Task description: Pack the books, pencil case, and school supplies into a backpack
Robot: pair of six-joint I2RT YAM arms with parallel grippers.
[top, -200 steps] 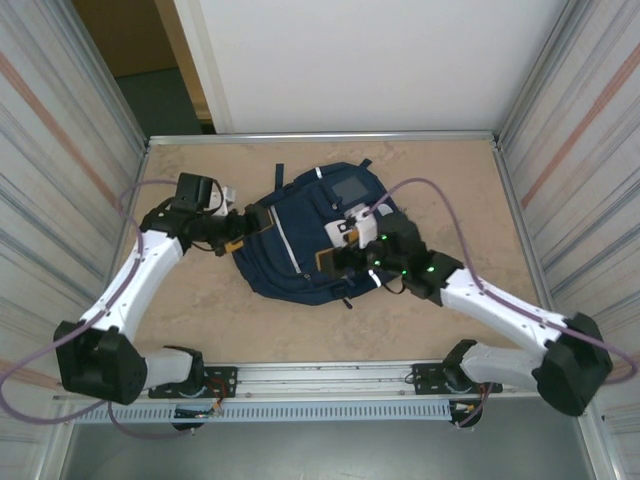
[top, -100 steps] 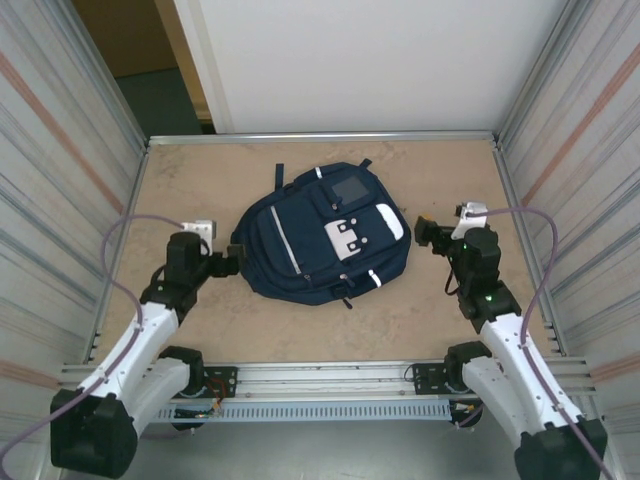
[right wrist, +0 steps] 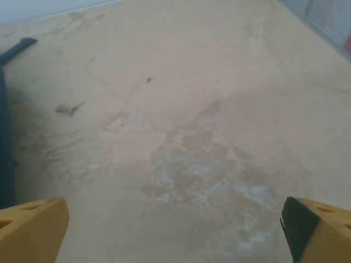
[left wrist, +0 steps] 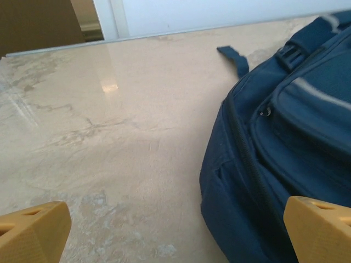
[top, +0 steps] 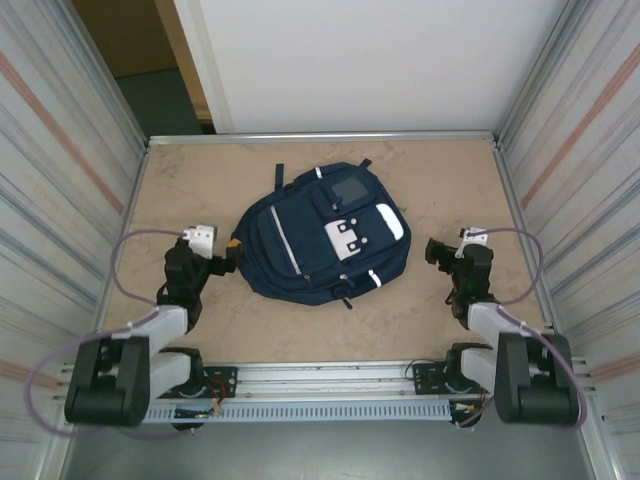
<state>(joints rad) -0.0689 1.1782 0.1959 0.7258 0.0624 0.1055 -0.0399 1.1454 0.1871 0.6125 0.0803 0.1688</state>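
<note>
Left tool (top: 231,254) spread, perhaps touching backpack (top: 300,240).

Each arm is built from white link shells joined by black joint housings, as seen on the left arm (top: 160,322) and the right arm (top: 490,318). A lilac-grey cable (top: 125,255) is looped along each arm. A white camera block (top: 200,234) is fitted at each wrist. The fingers (left wrist: 33,230) are moulded in yellow-orange with triangular recesses; one finger of the right pincer (top: 432,250) is faced in black.
</note>
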